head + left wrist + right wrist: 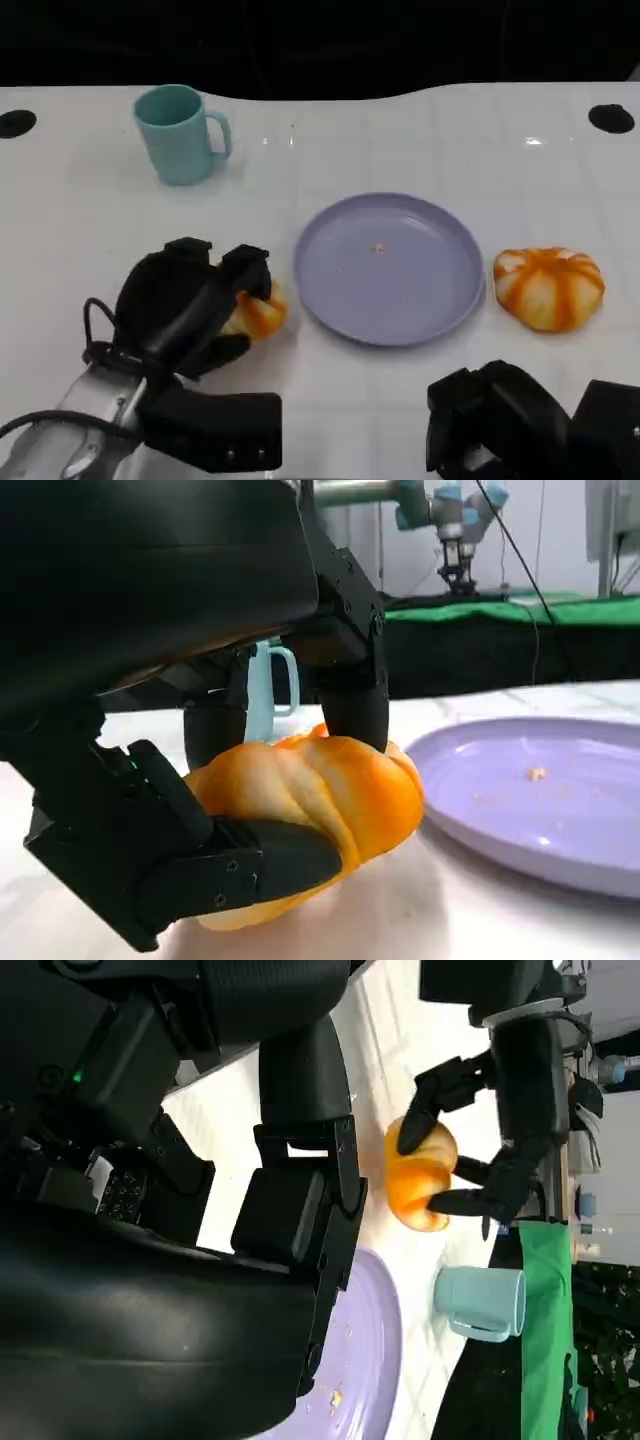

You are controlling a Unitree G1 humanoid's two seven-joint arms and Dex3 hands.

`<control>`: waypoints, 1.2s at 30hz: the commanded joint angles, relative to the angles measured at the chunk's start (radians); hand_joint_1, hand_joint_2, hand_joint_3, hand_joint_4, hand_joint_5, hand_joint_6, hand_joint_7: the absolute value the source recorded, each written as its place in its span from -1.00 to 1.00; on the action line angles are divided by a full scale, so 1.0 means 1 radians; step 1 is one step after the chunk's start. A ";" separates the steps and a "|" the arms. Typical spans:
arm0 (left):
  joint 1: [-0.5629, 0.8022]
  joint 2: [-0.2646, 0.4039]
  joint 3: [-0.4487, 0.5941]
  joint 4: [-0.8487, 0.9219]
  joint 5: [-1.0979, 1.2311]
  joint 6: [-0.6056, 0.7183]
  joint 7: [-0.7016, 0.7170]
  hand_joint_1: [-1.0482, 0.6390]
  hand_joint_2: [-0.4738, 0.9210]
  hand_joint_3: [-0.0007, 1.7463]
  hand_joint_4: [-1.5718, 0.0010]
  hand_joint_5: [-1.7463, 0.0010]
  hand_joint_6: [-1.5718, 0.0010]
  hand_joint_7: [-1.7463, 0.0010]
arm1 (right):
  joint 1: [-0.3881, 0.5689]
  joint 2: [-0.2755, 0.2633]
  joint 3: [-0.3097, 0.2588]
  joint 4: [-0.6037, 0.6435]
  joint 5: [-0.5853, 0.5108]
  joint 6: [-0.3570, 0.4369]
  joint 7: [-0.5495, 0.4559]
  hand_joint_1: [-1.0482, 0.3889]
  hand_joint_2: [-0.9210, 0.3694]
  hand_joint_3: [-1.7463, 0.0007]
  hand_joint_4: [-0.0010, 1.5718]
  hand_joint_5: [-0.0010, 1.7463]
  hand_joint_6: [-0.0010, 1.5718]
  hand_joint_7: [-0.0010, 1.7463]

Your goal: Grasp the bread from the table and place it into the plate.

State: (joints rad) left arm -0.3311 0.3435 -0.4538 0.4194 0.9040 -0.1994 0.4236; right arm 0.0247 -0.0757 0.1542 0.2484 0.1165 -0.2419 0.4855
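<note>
Head view is showing two breads, one plate, one cup; left hand is gripping bread, right hand unclear.

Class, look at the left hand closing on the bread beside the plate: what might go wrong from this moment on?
1. The left hand grips the soft bread with fingers above and below; it may squash or slip when lifted.
2. The bread lies close by the plate; a low carry could knock the rim and shift the plate.
3. A second bread lies beyond the plate, so overshooting might bump it.
</note>
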 commanded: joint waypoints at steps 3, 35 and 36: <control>0.037 0.026 0.040 -0.095 -0.006 0.002 0.030 0.00 0.32 0.65 -0.15 -1.00 0.09 -1.00 | 0.014 -0.005 -0.012 -0.017 0.027 0.009 0.011 -1.00 0.24 -0.35 0.96 0.45 1.00 0.10; -0.220 -0.124 -0.042 -0.060 -0.001 -0.059 -0.069 -0.09 0.11 0.30 -0.19 -1.00 0.09 -1.00 | 0.014 -0.012 -0.009 -0.017 -0.002 -0.010 0.000 -1.00 0.22 -0.41 0.93 0.48 1.00 0.11; -0.239 -0.142 -0.048 -0.024 -0.007 -0.066 -0.064 -0.10 0.13 0.30 -0.20 -1.00 0.09 -1.00 | 0.015 -0.011 -0.010 -0.020 0.004 -0.001 0.002 -1.00 0.22 -0.40 0.94 0.48 1.00 0.11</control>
State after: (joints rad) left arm -0.5200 0.2237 -0.4880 0.3279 0.8997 -0.2563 0.3480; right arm 0.0349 -0.0802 0.1530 0.2305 0.1059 -0.2426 0.4826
